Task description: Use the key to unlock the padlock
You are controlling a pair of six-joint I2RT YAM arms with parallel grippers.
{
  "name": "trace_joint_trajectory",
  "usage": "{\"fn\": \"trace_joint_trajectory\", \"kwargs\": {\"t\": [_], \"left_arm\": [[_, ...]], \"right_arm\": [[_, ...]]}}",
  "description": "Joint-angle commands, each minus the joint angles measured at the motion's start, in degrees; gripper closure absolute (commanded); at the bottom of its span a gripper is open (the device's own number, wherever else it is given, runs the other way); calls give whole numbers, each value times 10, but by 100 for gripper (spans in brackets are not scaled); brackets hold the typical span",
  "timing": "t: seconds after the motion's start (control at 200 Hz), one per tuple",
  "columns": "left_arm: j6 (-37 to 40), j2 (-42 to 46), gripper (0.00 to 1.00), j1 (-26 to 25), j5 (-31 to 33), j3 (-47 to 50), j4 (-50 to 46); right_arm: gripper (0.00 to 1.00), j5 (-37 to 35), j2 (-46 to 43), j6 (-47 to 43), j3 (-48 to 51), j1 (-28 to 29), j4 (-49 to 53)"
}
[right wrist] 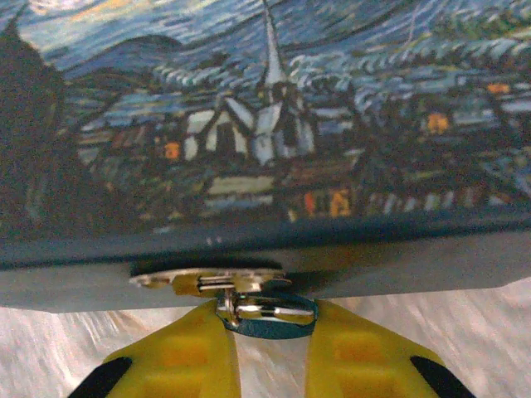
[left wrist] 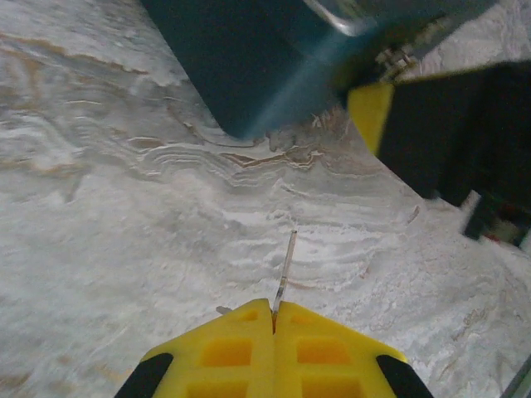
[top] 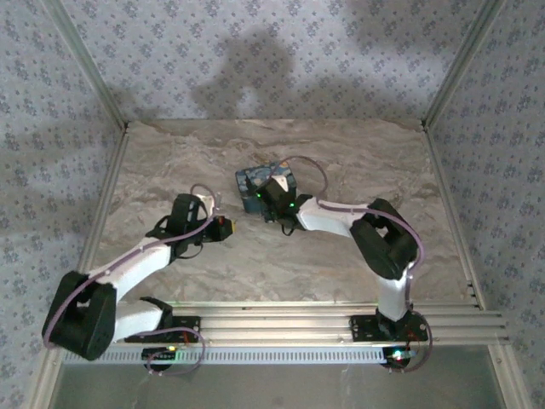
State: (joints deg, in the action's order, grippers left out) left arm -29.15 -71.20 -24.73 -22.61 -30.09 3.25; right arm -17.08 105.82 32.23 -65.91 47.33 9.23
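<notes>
We note: left tool point(left wrist: 274, 310) pinched together on key point(left wrist: 287, 261), blade pointing toward tin point(left wrist: 241, 66). Right tool point(right wrist: 267, 352) clamped on padlock point(right wrist: 267, 326) at tin's hasp point(right wrist: 195, 280), mid counter point(top: 341, 153). Tin lid: starry-night village painting.

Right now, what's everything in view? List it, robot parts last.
padlock: 1, dark blue with a silver shackle, hanging on the tin's hasp, between the right gripper's fingers
key: 1, pale metallic, pinched in the left gripper's tips, pointing toward the tin
tin: 1, blue with a starry-night painting, mid-table
hasp: 1, silvery-gold, on the tin's front wall
table: 1, beige marble pattern
left gripper: 1, yellow fingers, shut on the key, just left of the tin
right gripper: 1, yellow fingers, closed on the padlock
</notes>
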Motion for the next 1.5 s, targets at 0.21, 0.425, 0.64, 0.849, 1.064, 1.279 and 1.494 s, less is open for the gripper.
{"fn": "trace_joint_trajectory", "kwargs": {"t": [0.21,0.425,0.64,0.849,1.064,1.279,1.494], "left_arm": [[3,-111,100,-44,23,-82,141],[72,-102,100,-35,16,-125,90],[157,-58,100,-26,-18,-102,67],[224,-40,100,-16,-99,-92,15],[223,-11,100,-34,-116,-40,84],[212,-77,100,-36,-212,-51,156],[196,-145,100,-36,-271,-81,197]], "right_arm": [[100,105,-111,109,51,1,73],[100,257,-122,120,-52,-36,187],[100,436,-133,150,-75,-126,181],[100,516,-139,188,-69,-182,156],[100,542,-136,220,-60,-206,135],[100,515,-133,216,-60,-204,143],[100,480,-127,207,-49,-190,131]]}}
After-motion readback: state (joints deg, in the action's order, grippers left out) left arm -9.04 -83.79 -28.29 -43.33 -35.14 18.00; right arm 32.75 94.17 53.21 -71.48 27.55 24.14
